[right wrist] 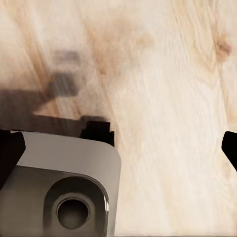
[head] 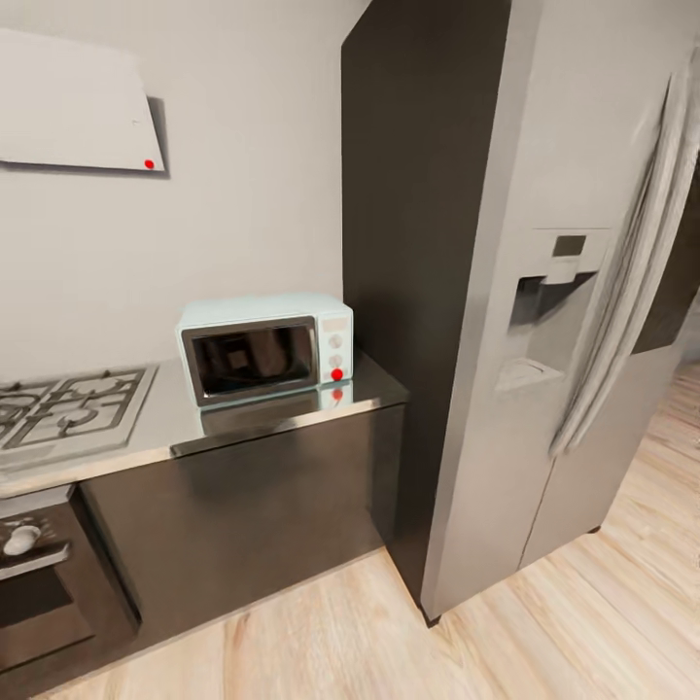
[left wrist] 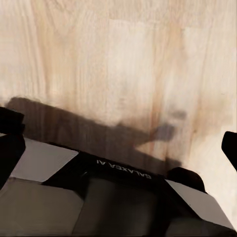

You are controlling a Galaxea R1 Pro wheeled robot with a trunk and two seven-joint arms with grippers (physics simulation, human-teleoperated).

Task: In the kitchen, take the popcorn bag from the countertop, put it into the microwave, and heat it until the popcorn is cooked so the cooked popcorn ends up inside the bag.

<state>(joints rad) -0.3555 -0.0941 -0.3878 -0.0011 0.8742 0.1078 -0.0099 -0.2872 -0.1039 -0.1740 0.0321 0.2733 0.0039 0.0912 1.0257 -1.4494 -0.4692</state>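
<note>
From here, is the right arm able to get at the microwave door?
Probably not yet. The microwave sits back on the countertop, with floor before the cabinet, while the right tool hangs over the wood floor.

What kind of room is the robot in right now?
A home kitchen, by the look of it. A mint-blue microwave sits on a shiny grey countertop beside a gas hob, with a tall grey fridge to the right and a wood-plank floor below.
</note>
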